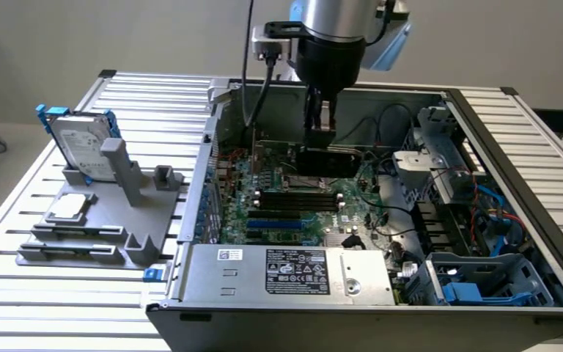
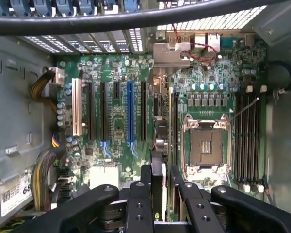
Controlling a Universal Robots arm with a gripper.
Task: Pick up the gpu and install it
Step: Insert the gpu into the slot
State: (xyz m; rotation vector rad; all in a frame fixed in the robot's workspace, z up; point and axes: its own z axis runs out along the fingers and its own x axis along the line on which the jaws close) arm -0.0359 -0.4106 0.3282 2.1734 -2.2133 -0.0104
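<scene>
Gripper (image 1: 321, 138) down inside open case (image 1: 413, 103), fingers (image 2: 146, 187) clamped on gpu (image 1: 327, 163), one on each face. One gpu, edge-on in wrist view, running away from the fingertips to its silver bracket (image 2: 170, 53). Low over board (image 1: 262, 183); seated or not, cannot tell.

Around the fingers:
- One side: one CPU socket (image 2: 206, 145) just beside the gpu, four memory slots (image 2: 247, 141) past it.
- Other side, nearest first: one long black slot (image 2: 143, 111), one blue slot (image 2: 130, 109), one short black slot (image 2: 116, 90), two more long black ones, one white slot (image 2: 76, 107).
- Past the bracket end: one thick black cable (image 2: 136, 22), well apart from the fingers.
- Yellow-and-black wire bundles (image 2: 41, 87) beyond the white slot, nothing lying across the gpu.

Farther off:
- One power supply (image 1: 292, 275) at the case edge, on the white-slot side of the fingers.
- One blue cage (image 1: 487, 286) in the case corner on the exterior view's right.
- Outside the case, exterior view's left, well apart from the fingers: one grey stand (image 1: 115, 220), one drive and one CPU on it, upright drive (image 1: 76, 143) in blue frame and flat CPU (image 1: 70, 207).
</scene>
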